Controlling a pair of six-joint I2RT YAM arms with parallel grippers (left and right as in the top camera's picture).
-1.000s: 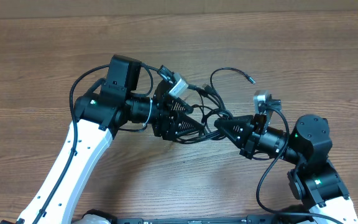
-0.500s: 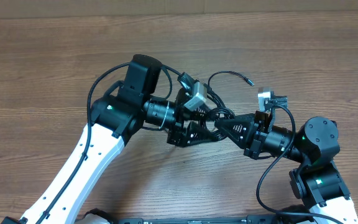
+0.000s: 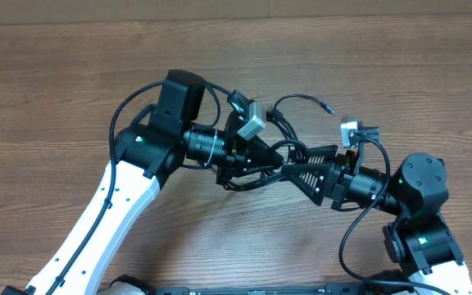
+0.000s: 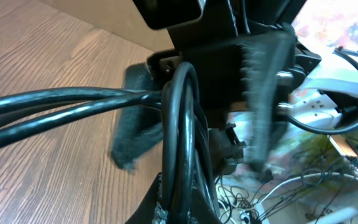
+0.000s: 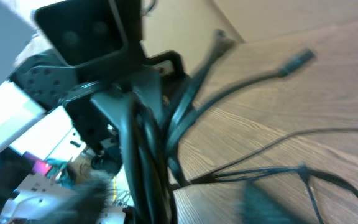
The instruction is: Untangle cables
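The cables (image 3: 295, 102) are thin black cords knotted in a clump between my two grippers at mid-table, and one plug end (image 3: 328, 106) sticks out to the upper right. My left gripper (image 3: 277, 166) is shut on the clump. In the left wrist view the cables (image 4: 180, 124) rise straight out of the left gripper (image 4: 182, 202), pinched between its jaws. My right gripper (image 3: 300, 170) faces it tip to tip, with its fingers spread. In the right wrist view the cables (image 5: 145, 155) run through the right gripper (image 5: 166, 196) without being squeezed; its fingers are blurred and wide apart.
The wooden table (image 3: 56, 74) stretches left and back to a pale far edge (image 3: 383, 8). Thin strands (image 5: 303, 171) trail across the wood to the right. Thicker arm wires loop off both arms, one beside the left arm (image 3: 121, 115). Off-table clutter (image 4: 328, 180) shows beyond the edge.
My left gripper moved right to the clump and shut on the cables. My right gripper, shut before, has spread its fingers. The clump has barely shifted.
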